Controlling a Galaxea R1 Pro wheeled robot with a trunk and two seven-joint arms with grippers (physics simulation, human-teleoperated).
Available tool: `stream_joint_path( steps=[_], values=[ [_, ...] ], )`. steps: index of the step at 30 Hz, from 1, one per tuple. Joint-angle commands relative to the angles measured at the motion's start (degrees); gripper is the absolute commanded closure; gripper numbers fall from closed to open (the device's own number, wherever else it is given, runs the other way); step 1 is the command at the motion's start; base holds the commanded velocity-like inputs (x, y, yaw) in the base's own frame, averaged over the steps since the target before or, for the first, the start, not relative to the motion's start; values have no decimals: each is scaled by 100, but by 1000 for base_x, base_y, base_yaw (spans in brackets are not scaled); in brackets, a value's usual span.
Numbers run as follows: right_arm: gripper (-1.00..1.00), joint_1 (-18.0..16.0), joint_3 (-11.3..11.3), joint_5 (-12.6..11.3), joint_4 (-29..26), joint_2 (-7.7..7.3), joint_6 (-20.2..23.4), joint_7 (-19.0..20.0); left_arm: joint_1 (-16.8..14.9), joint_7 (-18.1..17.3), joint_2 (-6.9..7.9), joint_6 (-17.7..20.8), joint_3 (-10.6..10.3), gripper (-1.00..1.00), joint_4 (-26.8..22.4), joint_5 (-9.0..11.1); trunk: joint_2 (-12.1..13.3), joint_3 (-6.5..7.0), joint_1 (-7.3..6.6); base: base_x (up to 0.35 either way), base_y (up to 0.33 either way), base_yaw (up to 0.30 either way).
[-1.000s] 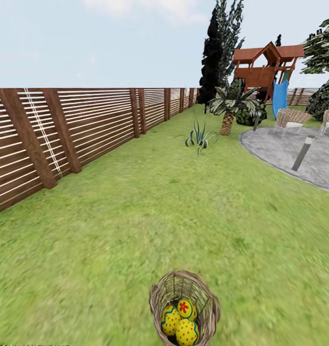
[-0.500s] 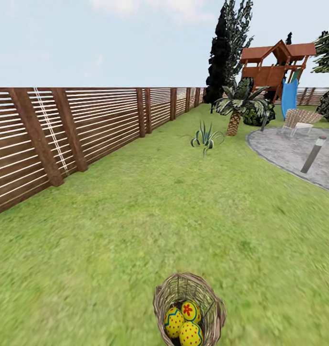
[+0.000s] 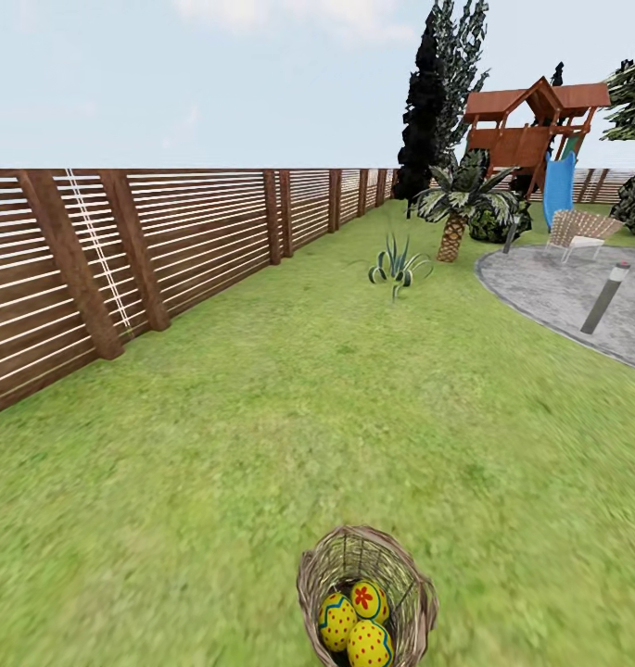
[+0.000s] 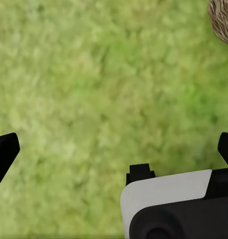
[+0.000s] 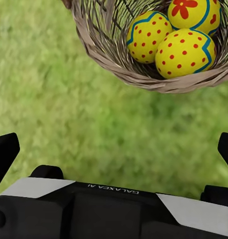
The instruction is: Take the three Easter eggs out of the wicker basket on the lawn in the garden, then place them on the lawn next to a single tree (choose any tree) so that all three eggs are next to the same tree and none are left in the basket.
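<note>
Over the last sec your head view swung a little: fence, playset and patio all slid toward the right of the picture together, so that was the camera/base turning, not the things moving. In the last half-sec the view had basically settled, w/ the wicker basket (image 3: 367, 597) sitting at the near edge, just right of centre. To me that meant you'd finished lining up on the basket and were parked for the first pick; no egg was out yet, so the task was at its start.

The basket stood on the lawn (image 3: 261, 417), close in front of you, well apart from the wooden fence (image 3: 122, 250) on the left and the grey patio (image 3: 567, 292) far right. All three Easter eggs (image 3: 359, 621) lay packed together in it, touching: one w/ a red flower (image 5: 193, 12), one w/ blue zigzag and red dots (image 5: 146, 36), one mostly red dots (image 5: 186, 53) lying nearest. Open brown weave, deep, rim slightly ragged.

Right gripper (image 5: 114, 149) hung just short of the basket, fingers spread wide, nothing in them. Left gripper (image 4: 114, 149) was over bare grass, fingers equally wide and empty, basket rim (image 4: 222, 20) off to one side.
</note>
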Motion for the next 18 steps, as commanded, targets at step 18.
stream_joint_path(
  steps=[18],
  values=[
    [-100, 1525, 21, -54, -4793, 9, 2031, 338, -12, -26, 143, 38, 17, -100, -471, 66, -4, -6, 0, 0, 0, 0]
  ],
)
